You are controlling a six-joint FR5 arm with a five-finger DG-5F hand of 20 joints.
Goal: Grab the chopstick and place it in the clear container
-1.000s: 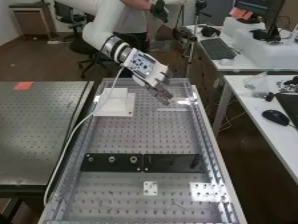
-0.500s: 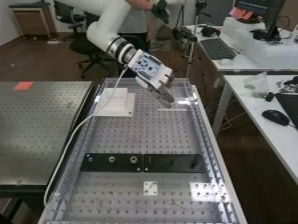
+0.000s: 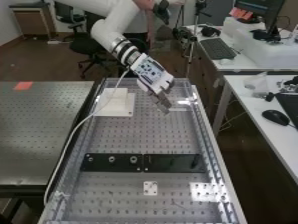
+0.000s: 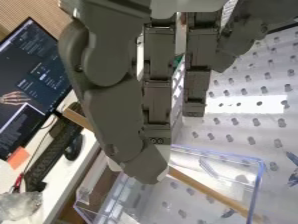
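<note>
robot hand point(image 3: 161, 101) is over the far half of the perforated bench point(image 3: 126, 137), tilted w/ fingers pointing down, just beside the stepped white block point(image 3: 120, 96). in wrist view the hand point(image 4: 123, 117) is partly closed: thumb bent in toward the fingers, the other fingers fairly straight, w/ the wooden chopstick point(image 4: 206, 190) pinched btwn thumb tip & fingers. stick runs at a slant behind the thumb & sticks out both sides; one end is over the clear container point(image 4: 221, 153), crossing its open top as seen from the wrist. can't tell if that end is below the rim or touching a wall. container is nr the fingertips, on the perforated surface.

rest: 2 black plates, one w/ round fittings point(image 3: 112, 168), the other point(image 3: 169, 167) next to it, lie across the bench; small white plate point(image 3: 150, 188) nr them. side desk has a computer mouse point(image 3: 275, 117); monitor point(image 4: 30, 65) & black keyboard point(image 4: 50, 155) in wrist view.
</note>
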